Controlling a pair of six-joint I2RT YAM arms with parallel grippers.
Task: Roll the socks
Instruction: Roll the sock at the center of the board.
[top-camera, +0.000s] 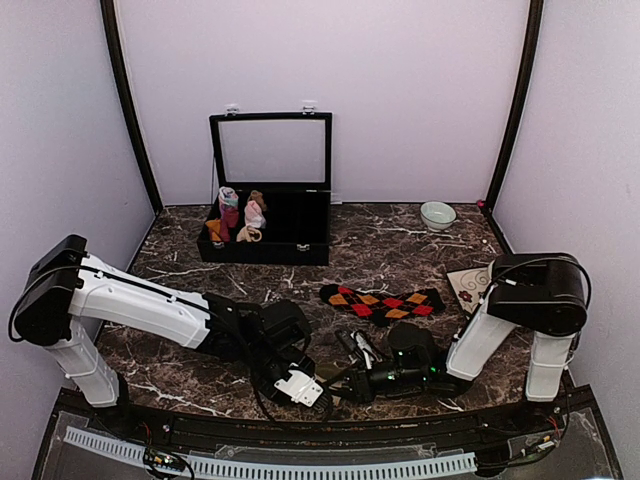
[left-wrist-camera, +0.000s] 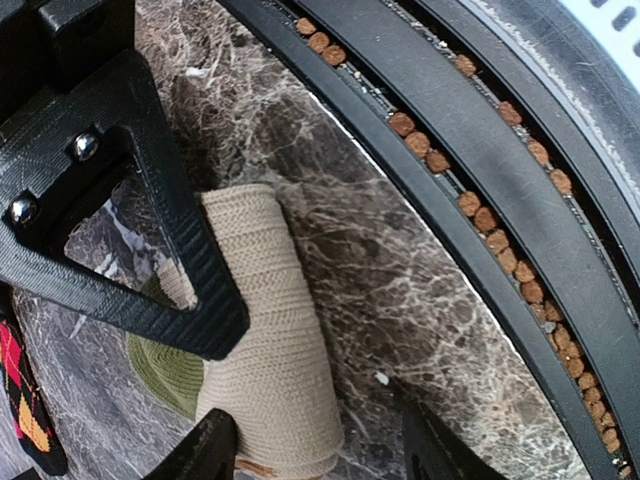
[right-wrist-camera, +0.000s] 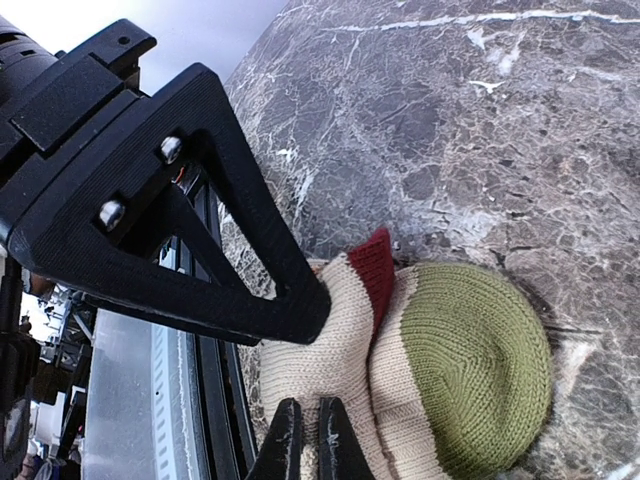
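The cream striped sock (right-wrist-camera: 440, 370) lies rolled up on the marble surface (right-wrist-camera: 450, 120), close to its near edge. The right gripper (right-wrist-camera: 308, 440) has its fingers together, pinching the cream knit. The left gripper (left-wrist-camera: 315, 450) has its fingers apart, straddling the roll's end. A black argyle sock (top-camera: 383, 302) lies flat farther back.

This is a robot test cell in a lab rather than a lived-in room. Plain lilac walls (top-camera: 330, 60) and curved black poles (top-camera: 125, 100) box in a marble-patterned table (top-camera: 400, 250). Two white-and-black arms (top-camera: 140, 300) are bolted at its near edge with loose cables, and the props are few: a black display box (top-camera: 270, 190), a small bowl (top-camera: 437, 214) and an argyle sock (top-camera: 385, 302).
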